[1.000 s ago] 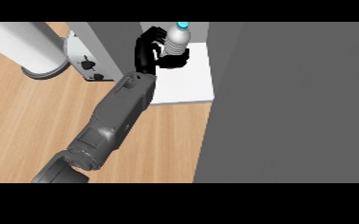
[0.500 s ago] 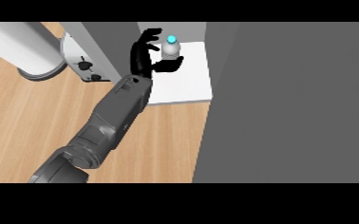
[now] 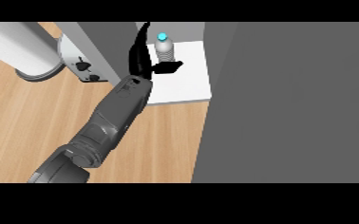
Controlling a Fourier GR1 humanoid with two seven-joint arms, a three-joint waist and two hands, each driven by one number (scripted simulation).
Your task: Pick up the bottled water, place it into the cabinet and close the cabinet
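Left hand [image 3: 142, 57] open beside upright bottled water [image 3: 164, 47] on white cabinet shelf [image 3: 189, 83], grey cabinet door [image 3: 280, 104] at right

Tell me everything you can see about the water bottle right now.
The bottled water is a small clear ribbed bottle with a bright blue cap. It stands upright on the white cabinet shelf, near its back. The left robot hand is beside it, open, fingers straight, thumb stretched out below the bottle; nothing grips it.

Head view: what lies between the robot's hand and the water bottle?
Nothing: only bare white cabinet shelf separates the left hand from the water bottle, seen in the head view.
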